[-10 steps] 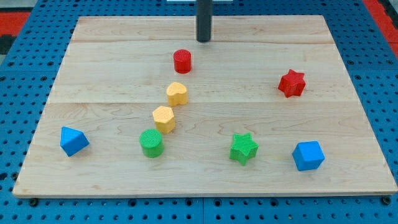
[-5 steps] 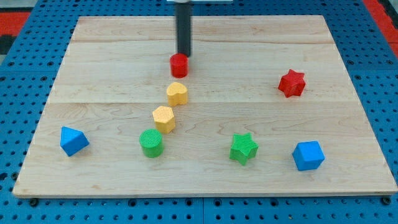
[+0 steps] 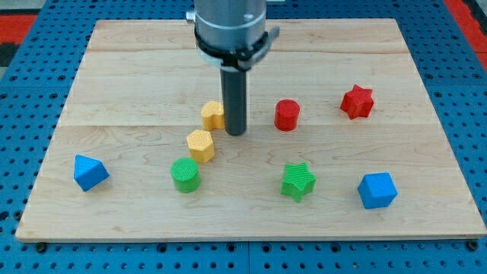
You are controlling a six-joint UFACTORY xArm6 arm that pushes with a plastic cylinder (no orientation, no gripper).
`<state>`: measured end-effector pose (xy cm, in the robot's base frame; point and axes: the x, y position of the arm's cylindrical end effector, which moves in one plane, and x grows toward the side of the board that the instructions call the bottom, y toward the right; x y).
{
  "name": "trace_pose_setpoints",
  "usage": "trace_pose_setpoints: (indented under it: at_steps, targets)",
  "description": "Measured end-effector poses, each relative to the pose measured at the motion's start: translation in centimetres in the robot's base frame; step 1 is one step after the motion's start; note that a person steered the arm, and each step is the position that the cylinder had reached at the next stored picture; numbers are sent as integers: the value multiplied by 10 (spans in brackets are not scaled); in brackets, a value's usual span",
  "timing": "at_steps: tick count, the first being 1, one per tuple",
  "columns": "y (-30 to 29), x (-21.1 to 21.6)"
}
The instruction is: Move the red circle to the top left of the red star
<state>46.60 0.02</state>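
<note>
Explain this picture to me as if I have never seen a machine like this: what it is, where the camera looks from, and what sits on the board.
One camera looks down at a wooden board; its mounting is not on record. The grey cylinder with the dark rod is a robot arm that holds nothing and only pushes. My tip rests beside the yellow heart, with the red circle to the view's right and the red star farther right. Also there: a yellow hexagon, green cylinder, green star and two blue blocks.

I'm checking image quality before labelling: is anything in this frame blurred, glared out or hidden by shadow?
Camera view: evenly lit and sharp; the red circle and red star have crisp edges and only faint shadows. No glare on the wooden board. My tip is sharp, and the rod covers part of the yellow heart.
</note>
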Motion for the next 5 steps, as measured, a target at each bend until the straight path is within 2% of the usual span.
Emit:
trace_pose_setpoints:
  at_steps: [1, 2, 3, 5]
  targets:
    - [101, -25]
    - [123, -6]
    - [57, 39]
    - [63, -27]
